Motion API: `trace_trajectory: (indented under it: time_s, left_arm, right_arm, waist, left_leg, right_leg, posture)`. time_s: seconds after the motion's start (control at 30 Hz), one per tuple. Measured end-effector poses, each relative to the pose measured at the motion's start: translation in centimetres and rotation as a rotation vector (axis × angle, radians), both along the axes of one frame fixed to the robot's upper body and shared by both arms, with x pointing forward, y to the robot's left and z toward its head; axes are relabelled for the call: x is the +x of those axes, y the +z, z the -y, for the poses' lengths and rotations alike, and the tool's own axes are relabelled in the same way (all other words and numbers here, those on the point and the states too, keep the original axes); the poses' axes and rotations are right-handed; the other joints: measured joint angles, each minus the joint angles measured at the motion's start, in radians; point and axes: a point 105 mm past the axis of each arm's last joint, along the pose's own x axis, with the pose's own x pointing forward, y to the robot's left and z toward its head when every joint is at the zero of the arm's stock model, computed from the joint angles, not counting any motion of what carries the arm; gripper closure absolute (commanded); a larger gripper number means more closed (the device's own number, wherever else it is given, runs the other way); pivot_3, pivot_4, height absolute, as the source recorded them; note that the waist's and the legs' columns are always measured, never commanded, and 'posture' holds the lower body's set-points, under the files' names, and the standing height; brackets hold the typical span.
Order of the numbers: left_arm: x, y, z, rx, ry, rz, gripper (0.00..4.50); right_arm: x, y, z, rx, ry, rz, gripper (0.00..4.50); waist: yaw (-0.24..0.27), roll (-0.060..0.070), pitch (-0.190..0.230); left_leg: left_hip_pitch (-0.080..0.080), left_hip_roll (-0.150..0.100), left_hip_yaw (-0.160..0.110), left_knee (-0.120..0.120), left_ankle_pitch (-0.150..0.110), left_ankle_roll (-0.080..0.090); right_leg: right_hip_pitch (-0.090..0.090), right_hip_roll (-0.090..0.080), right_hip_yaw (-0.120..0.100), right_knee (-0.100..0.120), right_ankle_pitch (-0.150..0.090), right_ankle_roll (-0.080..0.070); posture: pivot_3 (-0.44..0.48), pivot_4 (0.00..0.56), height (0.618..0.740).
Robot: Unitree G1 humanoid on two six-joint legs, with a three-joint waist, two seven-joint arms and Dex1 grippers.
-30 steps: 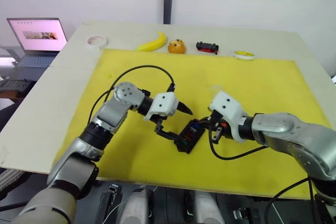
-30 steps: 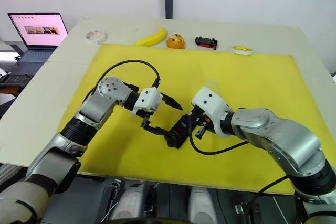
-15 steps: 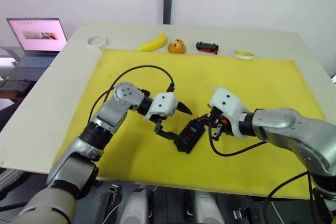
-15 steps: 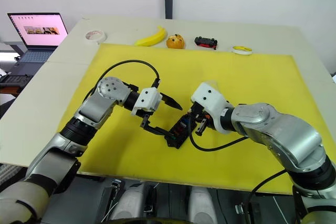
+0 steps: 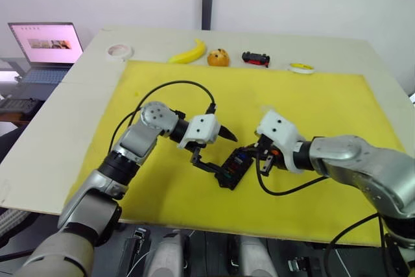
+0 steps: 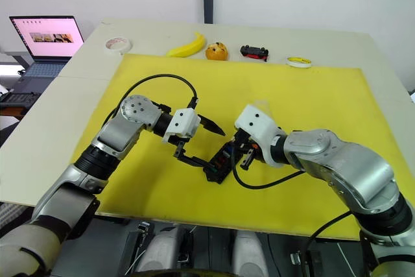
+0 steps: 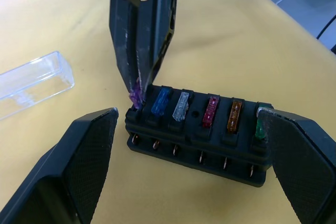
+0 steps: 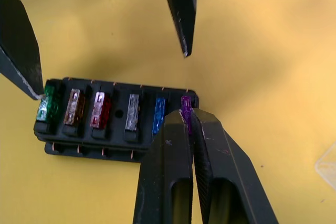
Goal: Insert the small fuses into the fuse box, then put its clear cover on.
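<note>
The black fuse box [image 7: 199, 139] lies on the yellow mat [image 5: 311, 105], near its middle. Its top row holds several small fuses: green [image 8: 46, 106], orange-brown, red, grey, blue, and a purple fuse [image 8: 185, 103] in the end slot. My left gripper [image 5: 217, 150] is open, with one finger [image 7: 79, 166] beside each end of the box. My right gripper [image 8: 187, 115] comes down from above, shut on the purple fuse. The clear cover [image 7: 31, 82] lies flat on the mat, apart from the box.
Along the table's far edge sit a white tape roll [image 5: 120, 50], a banana [image 5: 189, 52], a small orange object [image 5: 218, 57], a black-and-red toy car [image 5: 255, 58] and a yellow tape roll [image 5: 301, 67]. A laptop [image 5: 45, 43] stands off the table's left side.
My right gripper has stayed at the fuse box's end. The left gripper and the box have stayed where they were.
</note>
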Motion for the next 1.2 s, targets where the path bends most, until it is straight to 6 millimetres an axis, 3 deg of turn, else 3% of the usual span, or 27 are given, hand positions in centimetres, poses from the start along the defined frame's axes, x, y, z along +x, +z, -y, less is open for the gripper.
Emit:
trace_trajectory:
  time_s: [1.2]
  left_arm:
    - [0.01, 0.03, 0.02, 0.0, 0.001, 0.0, 0.04]
  right_arm:
    - [0.16, 0.51, 0.14, -0.004, -0.005, 0.005, 4.5]
  waist:
    - [0.0, 0.0, 0.0]
  left_leg:
    - [0.0, 0.0, 0.0, 0.0, 0.0, 0.0]
  right_leg:
    - [0.0, 0.0, 0.0, 0.001, 0.0, 0.0]
  posture:
    - [0.0, 0.15, 0.74]
